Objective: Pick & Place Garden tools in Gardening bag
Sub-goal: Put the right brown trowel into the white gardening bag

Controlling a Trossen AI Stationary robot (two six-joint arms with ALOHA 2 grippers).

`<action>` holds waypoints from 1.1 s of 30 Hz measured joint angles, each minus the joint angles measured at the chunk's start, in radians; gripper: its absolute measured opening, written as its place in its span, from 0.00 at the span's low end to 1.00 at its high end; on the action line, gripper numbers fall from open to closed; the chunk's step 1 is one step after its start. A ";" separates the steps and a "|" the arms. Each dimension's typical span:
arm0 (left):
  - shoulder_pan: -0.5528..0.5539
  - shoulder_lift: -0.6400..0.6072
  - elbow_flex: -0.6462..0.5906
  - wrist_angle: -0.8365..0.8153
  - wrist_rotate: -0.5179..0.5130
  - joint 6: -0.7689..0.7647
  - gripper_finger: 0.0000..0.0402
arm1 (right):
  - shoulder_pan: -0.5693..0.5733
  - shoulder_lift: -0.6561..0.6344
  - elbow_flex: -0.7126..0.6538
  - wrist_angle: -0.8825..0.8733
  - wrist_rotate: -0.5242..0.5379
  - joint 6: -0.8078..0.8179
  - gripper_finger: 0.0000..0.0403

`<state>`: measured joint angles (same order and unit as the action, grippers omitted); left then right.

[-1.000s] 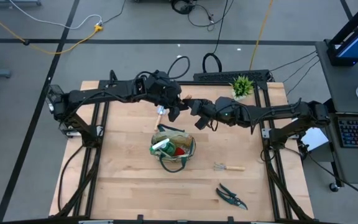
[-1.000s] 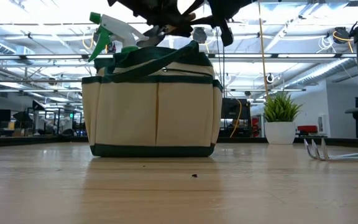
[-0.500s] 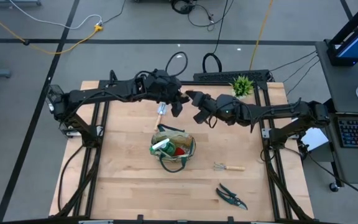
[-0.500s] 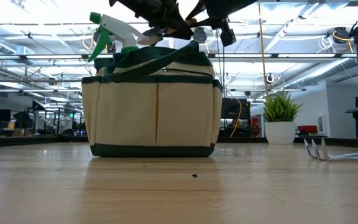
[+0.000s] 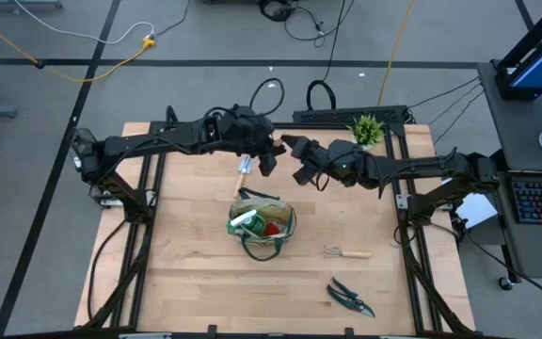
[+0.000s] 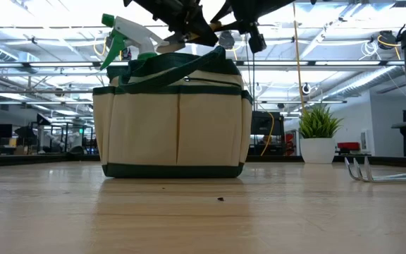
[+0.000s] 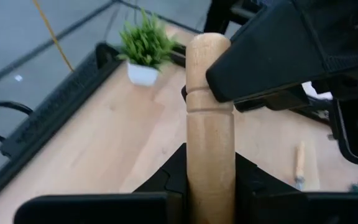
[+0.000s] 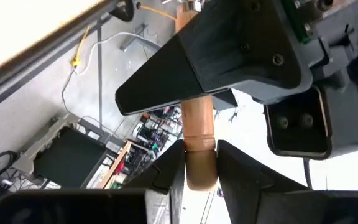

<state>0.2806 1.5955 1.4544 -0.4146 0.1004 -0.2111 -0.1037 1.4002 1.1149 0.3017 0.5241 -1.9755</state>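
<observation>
Wooden round-handled garden tool (image 7: 210, 130) sits between both grippers, above the far-centre of the table. Left gripper (image 5: 263, 158) clamps the handle low down, fingers pressed on either side in the left wrist view. Right gripper (image 5: 301, 162) meets it from the right; the right wrist view shows its two fingers flanking the same handle's rounded end (image 8: 199, 163), touching or nearly so, but I cannot tell if they are truly clamped.

Handling judgement: turned wood is stiff, light, and smooth enough to twist in a pinch; the metal head end (image 5: 244, 168), hidden in the high view, probably carries the weight. Best hold is mid-handle, near the groove ring, so the head does not swing.

Khaki fabric tote bag with dark green trim (image 5: 263, 226) stands nearer than the grippers, mid-table, well apart from the held tool. Green-and-white spray bottle (image 6: 122, 35) already pokes out of it. Small wooden-handled rake (image 5: 346, 252) and dark pruning shears (image 5: 350, 298) lie on the table, near right.
</observation>
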 joint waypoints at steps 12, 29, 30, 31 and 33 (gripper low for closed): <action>0.001 0.000 0.000 0.002 -0.023 -0.001 0.13 | -0.014 0.000 -0.001 0.025 0.002 0.000 0.20; 0.020 0.001 -0.003 -0.026 -0.068 0.007 0.13 | -0.037 -0.004 0.002 0.036 0.169 0.033 0.20; 0.020 0.001 -0.003 -0.028 -0.070 0.007 0.13 | -0.045 -0.004 0.002 0.037 0.183 0.051 0.20; 0.020 0.001 -0.003 -0.028 -0.075 0.007 0.13 | -0.052 -0.004 0.002 0.038 0.197 0.074 0.20; 0.020 0.001 -0.003 -0.024 -0.076 0.008 0.13 | -0.068 -0.004 0.001 0.033 0.238 0.129 0.20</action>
<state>0.3008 1.5967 1.4509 -0.4387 0.0246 -0.2029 -0.1718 1.3960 1.1160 0.3349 0.7620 -1.8468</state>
